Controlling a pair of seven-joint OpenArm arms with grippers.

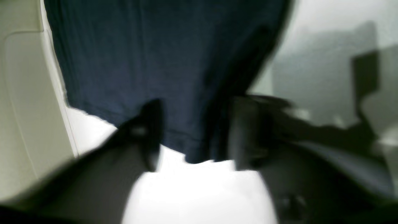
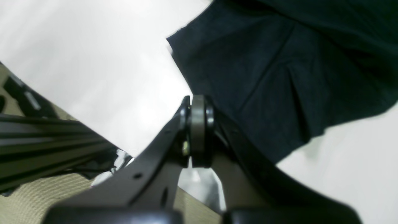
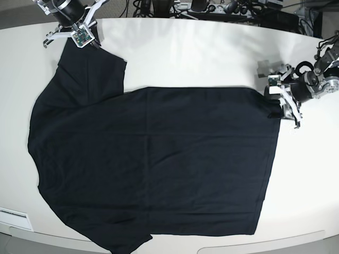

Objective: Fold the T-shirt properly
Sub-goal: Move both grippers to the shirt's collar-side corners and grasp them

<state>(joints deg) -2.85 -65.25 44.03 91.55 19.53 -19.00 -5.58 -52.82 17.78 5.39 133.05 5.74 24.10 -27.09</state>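
The black T-shirt [image 3: 159, 159] lies spread flat on the white table [image 3: 185, 58], neck end to the left and hem to the right. My left gripper [image 3: 278, 106] is at the hem's far right corner. In the blurred left wrist view its two fingers [image 1: 149, 133] stand apart with the T-shirt's [image 1: 155, 62] hem corner between them, not pinched. My right gripper [image 3: 87, 41] is at the far-left sleeve. Its pads are shut together [image 2: 199, 102] right at the edge of the T-shirt's [image 2: 279, 77] sleeve, and no cloth shows between them.
Cables and equipment [image 3: 212, 8] line the table's back edge. The left gripper's grey shadow falls on the table just behind it. A white strip [image 3: 13, 216] lies by the front left edge, where the T-shirt reaches close to the rim.
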